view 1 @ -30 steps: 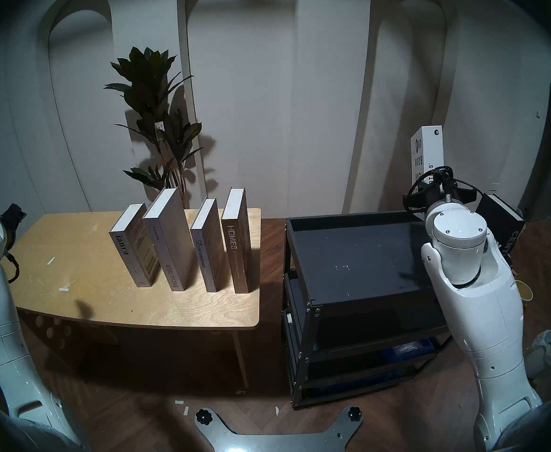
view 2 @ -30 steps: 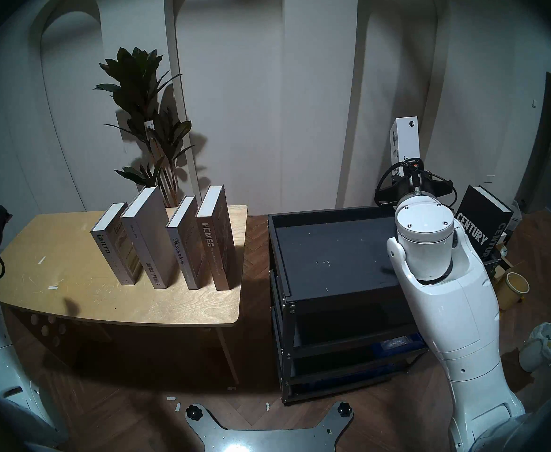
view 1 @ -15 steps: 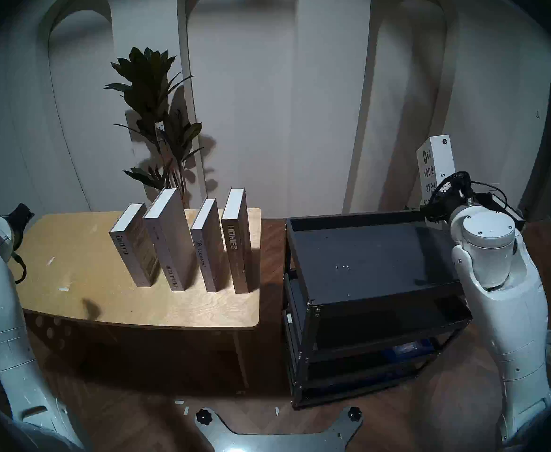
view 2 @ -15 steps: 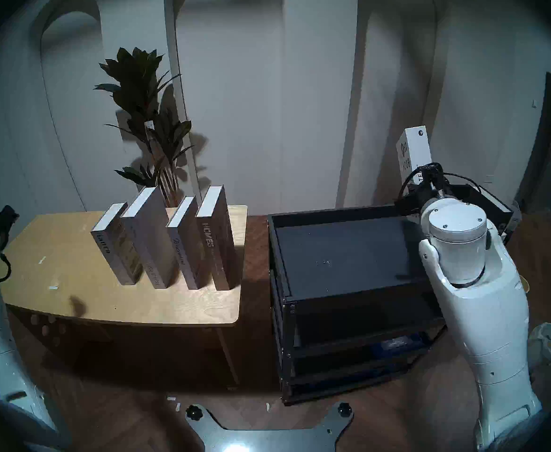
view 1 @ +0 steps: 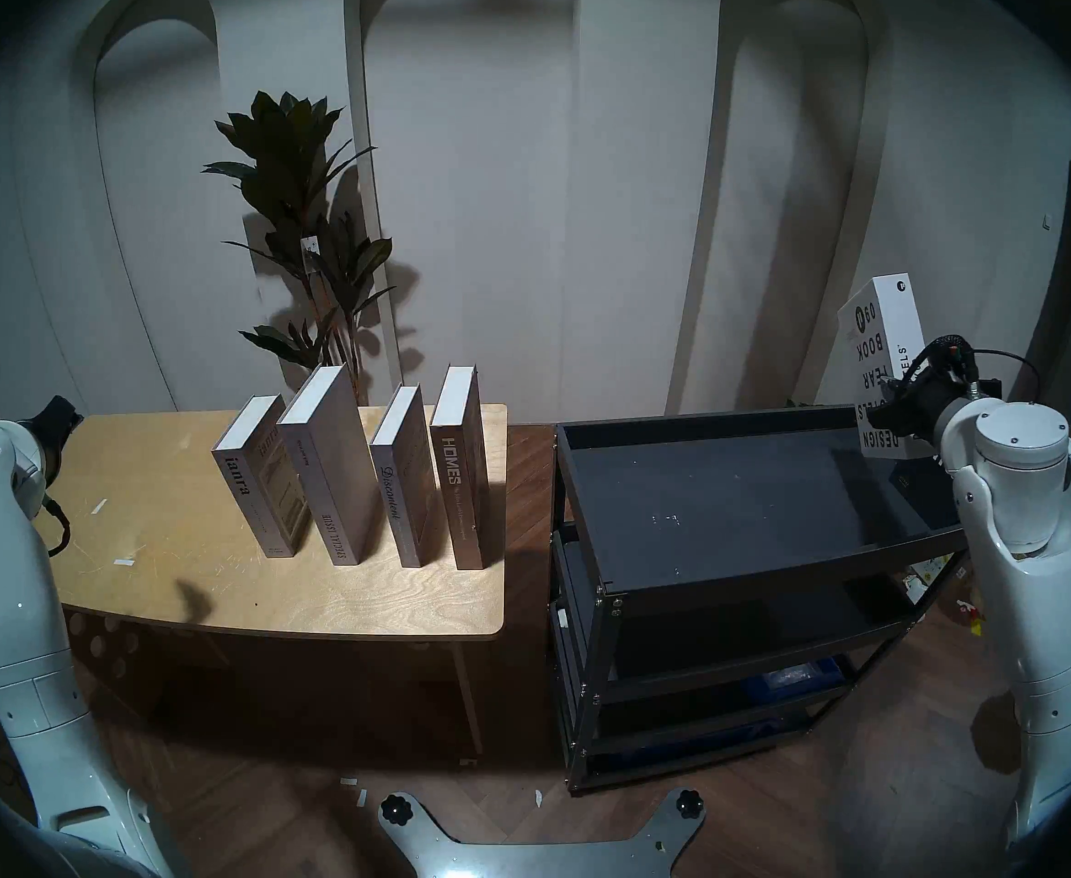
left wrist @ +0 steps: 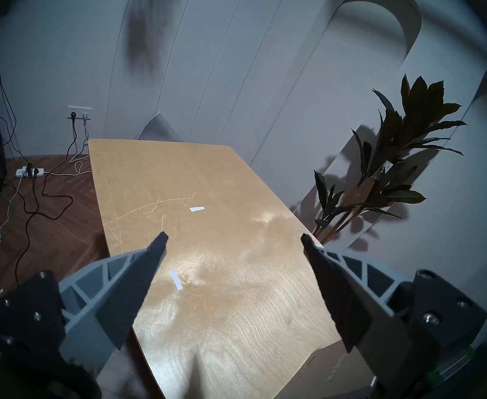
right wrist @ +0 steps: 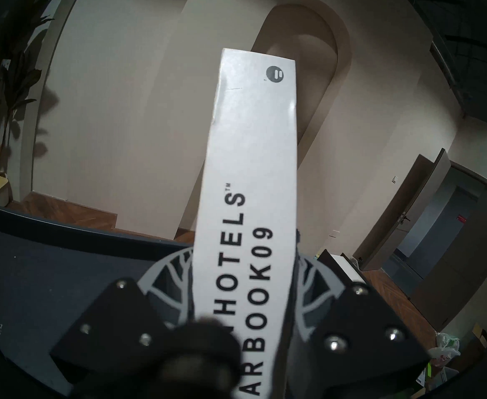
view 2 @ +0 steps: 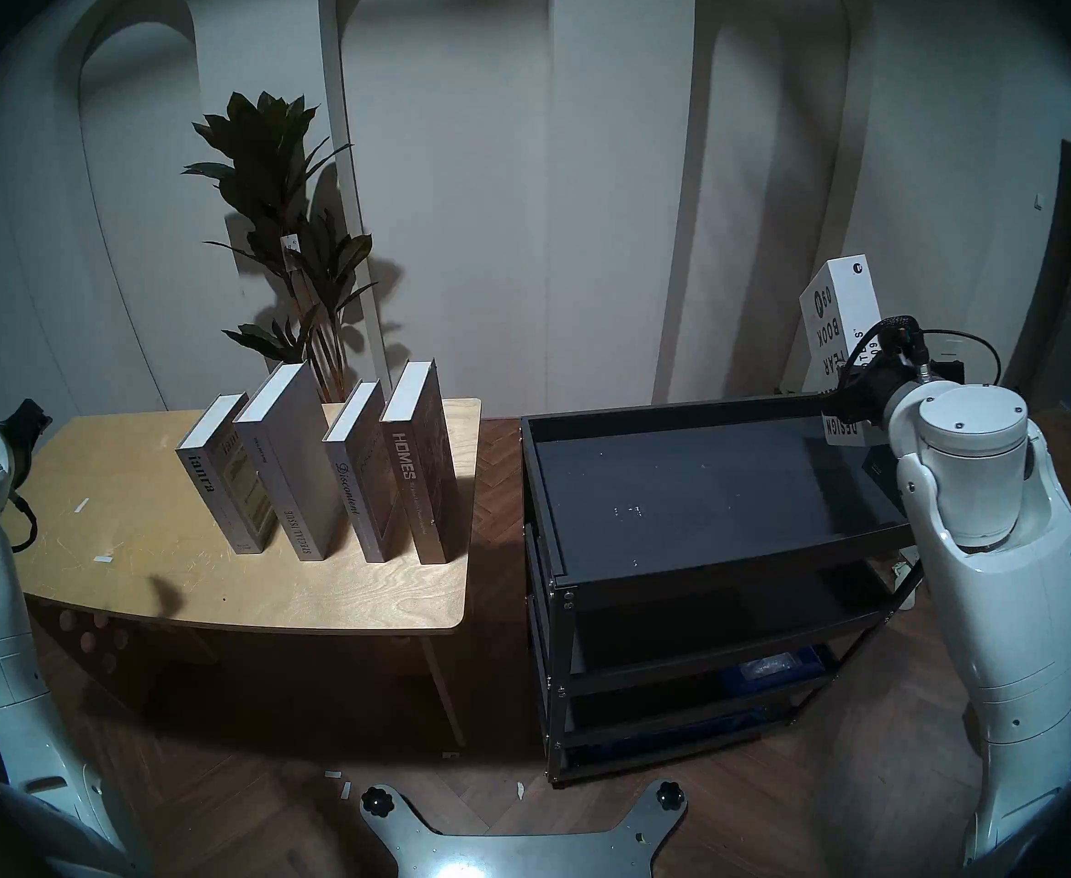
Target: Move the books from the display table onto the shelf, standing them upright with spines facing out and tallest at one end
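- The white book (view 1: 881,370), its spine reading "DESIGN HOTELS YEARBOOK 09", hangs upright but tilted above the far right corner of the shelf (view 1: 697,579); it rests on nothing.
- The right gripper (right wrist: 243,277) is clamped on the lower part of that book, one finger on each cover, so most of the book stands free above the grip.
- Risk, as I judge it: held so low, the tall heavy book could pivot or slide between the fingers, and land leaning rather than standing.
- Risk: set down at this tilt near the right edge of the top tray, its bottom corner could catch the rim, or the book could tip outward off the shelf.
- A black book marked "CENTURY" sits at the tray's right edge, just below the book; lowering the book there could knock into it.
- Four books (view 1: 355,471) stand in a row near the right end of the display table (view 1: 330,598), well apart from the shelf.
- The left gripper (left wrist: 233,240) is spread wide and holds nothing, above the table's left end.
- Hidden: the book's bottom edge is behind the right wrist, and the finger contact is cut off in the wrist view.
- The shelf's lower tiers are too dark to read.
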